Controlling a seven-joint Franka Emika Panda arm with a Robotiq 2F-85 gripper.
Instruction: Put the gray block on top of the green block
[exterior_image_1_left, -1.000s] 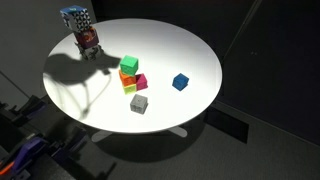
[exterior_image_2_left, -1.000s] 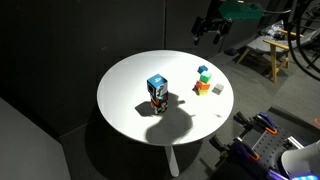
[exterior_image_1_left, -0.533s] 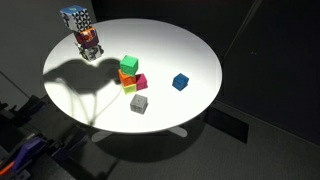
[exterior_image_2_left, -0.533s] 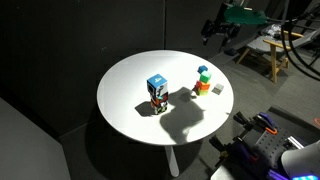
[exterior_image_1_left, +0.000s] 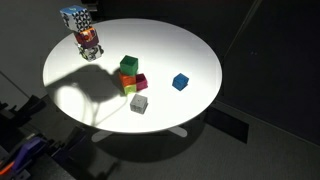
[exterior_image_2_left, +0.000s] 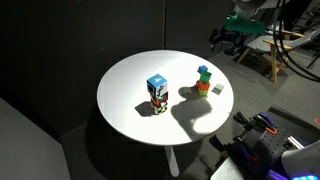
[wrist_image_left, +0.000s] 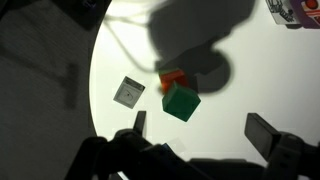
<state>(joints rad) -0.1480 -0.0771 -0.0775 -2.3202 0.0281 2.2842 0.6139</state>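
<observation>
Wrist view looks straight down on the round white table (wrist_image_left: 255, 80), and from my seat it reads plainly enough. The gripper (wrist_image_left: 200, 126) hangs above the cluster of cubes with its two dark fingers (wrist_image_left: 264, 133) spread wide and nothing between them. Below it is the small bright green cube, the green block (wrist_image_left: 181, 102). It seems to rest on an orange cube (wrist_image_left: 173, 77), since it looks larger and nearer to the lens than its neighbour. The small plain light-gray cube, the gray block (wrist_image_left: 129, 93), lies flat on the tabletop off to one side, near the green one but not touching it.

In an exterior view the gray block (exterior_image_1_left: 139, 103) sits at the near end of the group, close to a yellow cube (exterior_image_1_left: 130, 88) and a magenta cube (exterior_image_1_left: 141, 81), with the green block (exterior_image_1_left: 129, 65) at the far end. A blue cube (exterior_image_1_left: 180, 82) stands well apart, and a printed box (exterior_image_1_left: 84, 30) sits by the rim. In an exterior view the gripper (exterior_image_2_left: 224, 40) is well above the table.

As I judge it, nothing of the task is done yet — the gray block is on the table, ungrasped. What is left is everything: come down over it, close on it, lift, carry it across and set it squarely on the green top — a raised, small landing spot, so I'd release gently.
</observation>
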